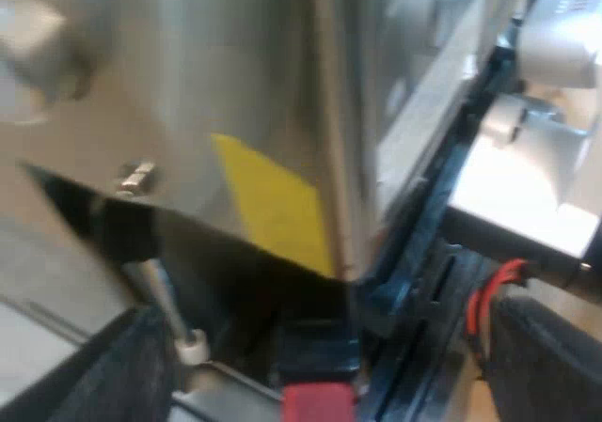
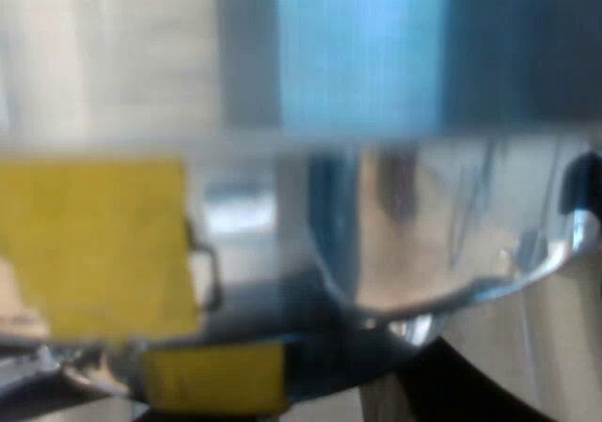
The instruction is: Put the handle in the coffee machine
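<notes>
as the handle (image 1: pixel 315 351), red end (image 1: pixel 318 403) nearest, sits under the espresso machine's (image 1: pixel 235 93) front, my left jaws stand released, wide either side of it; right jaws: cannot tell. likely the locking step: next, grip and twist home.

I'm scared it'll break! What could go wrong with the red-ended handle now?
The left gripper is open around the handle, so if it isn't locked into the espresso machine it may drop. The steam wand is close to one finger and might get knocked.
</notes>
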